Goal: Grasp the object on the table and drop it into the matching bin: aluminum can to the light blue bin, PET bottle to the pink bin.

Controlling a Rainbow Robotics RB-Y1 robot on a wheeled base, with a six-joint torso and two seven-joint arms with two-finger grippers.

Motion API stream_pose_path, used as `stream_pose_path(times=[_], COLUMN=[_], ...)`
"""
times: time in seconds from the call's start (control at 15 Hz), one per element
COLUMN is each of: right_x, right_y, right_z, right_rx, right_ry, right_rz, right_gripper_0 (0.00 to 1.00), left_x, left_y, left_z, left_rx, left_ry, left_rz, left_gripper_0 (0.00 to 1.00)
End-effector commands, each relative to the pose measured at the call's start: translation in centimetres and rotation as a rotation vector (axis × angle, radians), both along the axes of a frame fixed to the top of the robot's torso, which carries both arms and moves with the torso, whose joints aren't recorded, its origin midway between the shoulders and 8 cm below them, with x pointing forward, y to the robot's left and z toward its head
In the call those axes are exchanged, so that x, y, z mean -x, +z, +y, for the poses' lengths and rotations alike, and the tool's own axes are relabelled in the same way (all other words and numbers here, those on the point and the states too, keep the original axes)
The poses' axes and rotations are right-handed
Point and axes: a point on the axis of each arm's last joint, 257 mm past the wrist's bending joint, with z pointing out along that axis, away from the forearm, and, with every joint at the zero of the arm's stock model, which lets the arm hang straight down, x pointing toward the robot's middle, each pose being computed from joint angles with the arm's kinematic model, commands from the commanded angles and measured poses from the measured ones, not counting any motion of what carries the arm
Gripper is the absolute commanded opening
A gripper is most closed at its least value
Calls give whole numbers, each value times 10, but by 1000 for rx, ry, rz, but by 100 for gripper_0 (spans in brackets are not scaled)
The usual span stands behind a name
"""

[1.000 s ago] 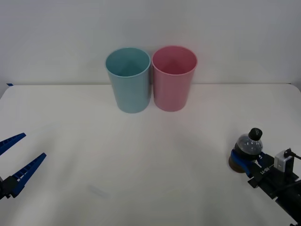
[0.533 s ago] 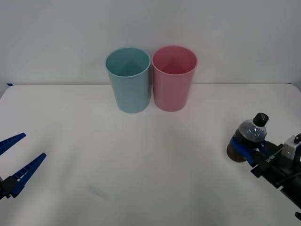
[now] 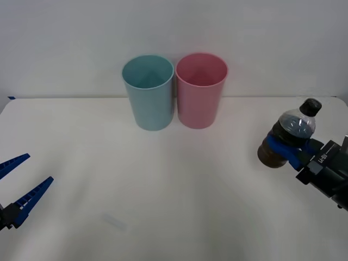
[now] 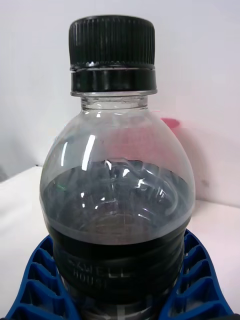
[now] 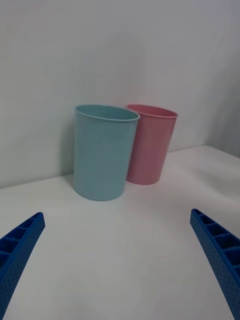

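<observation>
Your right gripper (image 3: 287,150) has its blue fingers (image 4: 197,285) clamped around the lower body of the bottle (image 3: 288,140), holding it tilted, cap leaning away to the right, clear above the table (image 3: 174,190) near its right edge. In the right wrist view, faint raised lettering runs across the bottle's dark band, too dim to read. White printing on the gripper's black body in the front view is also too small to make out. The bottle's base is hidden between the fingers, and the pink bin (image 4: 170,123) shows as a blur through and beside the clear shoulder.

Your left gripper (image 3: 20,185) hangs at the table's left edge, fingers spread wide and holding nothing, partly cut off by the frame.

The blue bin (image 3: 148,91) and pink bin stand touching side by side at the far edge, pink on the right. Bare white table lies between the bottle and the bins.
</observation>
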Motion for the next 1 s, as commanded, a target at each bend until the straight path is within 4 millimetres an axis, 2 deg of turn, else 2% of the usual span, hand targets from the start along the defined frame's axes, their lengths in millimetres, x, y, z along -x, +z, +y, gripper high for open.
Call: stream_pose_path(times=[0.07, 0.33, 0.6, 0.8, 1.0], right_x=[-6, -26, -53, -71, -100], right_y=[33, 73, 102, 118, 126], right_z=[11, 28, 45, 60, 76], right_rx=[-34, -75, -51, -31, 5], right_ry=[45, 103, 96, 103, 112], right_rz=[-16, -24, -61, -82, -98], right_gripper_0=[0, 0, 0, 0, 0], left_x=[0, 0, 0, 0, 0], left_y=[0, 0, 0, 0, 0], left_z=[0, 0, 0, 0, 0], left_rx=[0, 0, 0, 0, 0], left_ry=[0, 0, 0, 0, 0], left_rz=[0, 0, 0, 0, 0], left_gripper_0=[100, 100, 100, 100, 100])
